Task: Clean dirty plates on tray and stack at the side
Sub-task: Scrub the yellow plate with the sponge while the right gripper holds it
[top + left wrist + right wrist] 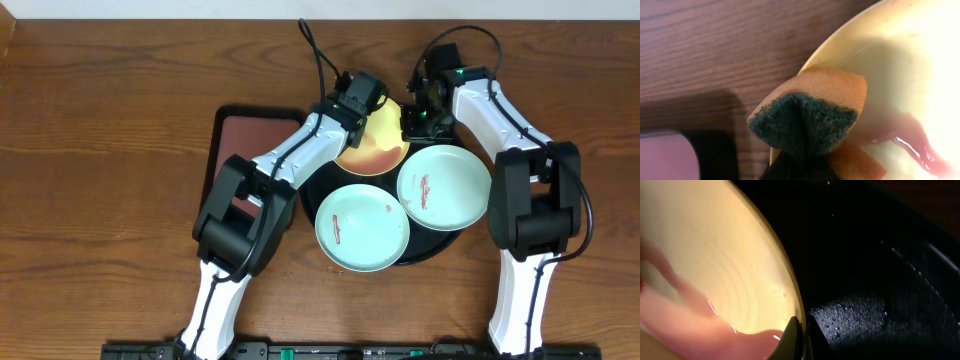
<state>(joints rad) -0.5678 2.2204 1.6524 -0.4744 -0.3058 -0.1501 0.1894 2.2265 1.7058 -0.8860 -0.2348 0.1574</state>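
Presently the yellow plate (372, 150) sits at the far edge of the black tray (440, 245). The right claw (800, 337) is closed narrowly on its rim, evidently to steady it against scrubbing. The left claw (792, 165) grips a folded sponge (810, 115) with its green scouring face outward, pressed at the plate's left rim beside a wet reddish smear (920, 150). Whether the plate is lifted or only braced cannot be told. Two mint plates (362, 227), both streaked red, wait on the tray. A maroon tray (250, 135) lies on the tabletop (100, 150) to the left. No brand, label or writing is legible.
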